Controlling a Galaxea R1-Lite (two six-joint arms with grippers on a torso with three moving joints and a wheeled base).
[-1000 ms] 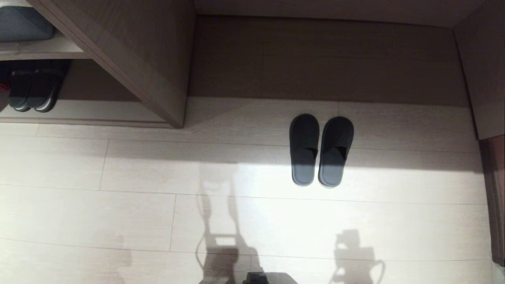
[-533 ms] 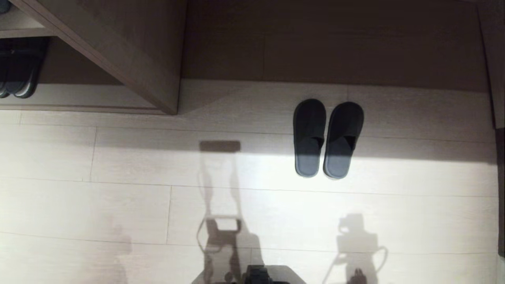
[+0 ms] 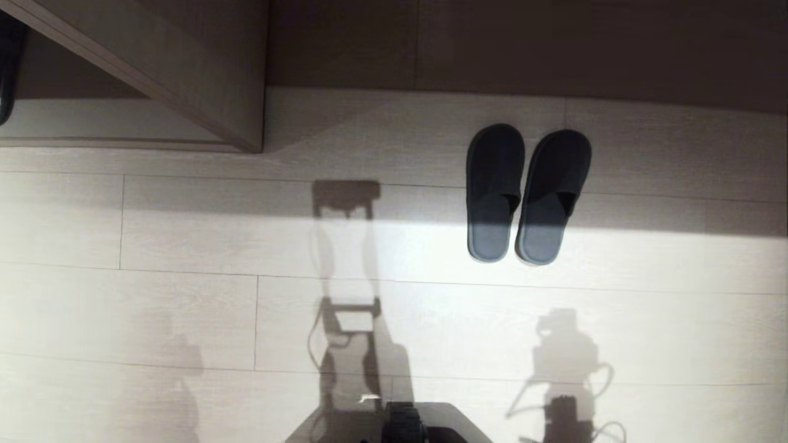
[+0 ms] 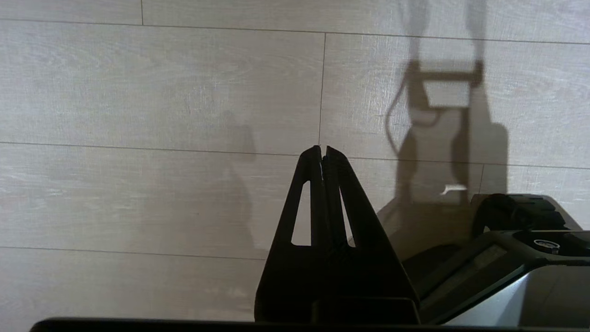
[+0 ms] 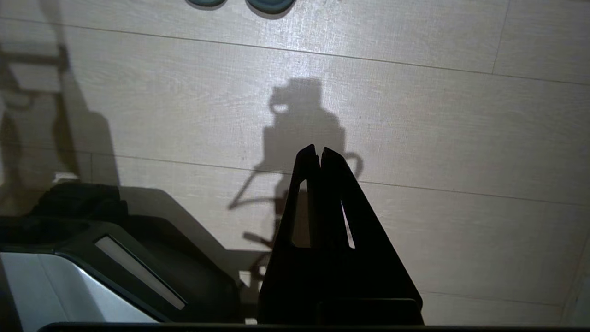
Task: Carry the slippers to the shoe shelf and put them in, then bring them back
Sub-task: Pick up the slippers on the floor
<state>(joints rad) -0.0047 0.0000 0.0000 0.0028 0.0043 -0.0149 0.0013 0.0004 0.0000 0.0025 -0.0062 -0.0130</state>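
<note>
The slippers [image 3: 526,194], a dark grey pair with lighter sole rims, stand side by side on the pale floor right of centre in the head view, toes toward a dark recess. Only their heel ends [image 5: 269,3] show in the right wrist view. The shoe shelf [image 3: 92,123] is at the upper left, with its raised base board and slanting side panel [image 3: 203,74] in view. My left gripper [image 4: 322,150] is shut and empty over bare floor. My right gripper [image 5: 319,150] is also shut and empty, well short of the slippers. Neither gripper shows in the head view.
A dark shoe [image 3: 7,67] sits in the shelf at the far left edge. A deep, shadowed recess [image 3: 523,43] lies behind the slippers. My own base [image 3: 400,424] fills the bottom centre and casts shadows across the floor planks [image 3: 184,246].
The whole head view has shifted: the shelf and the recess have slid up and partly out of frame, and the slippers sit higher and look larger. The camera moved, not the things.
</note>
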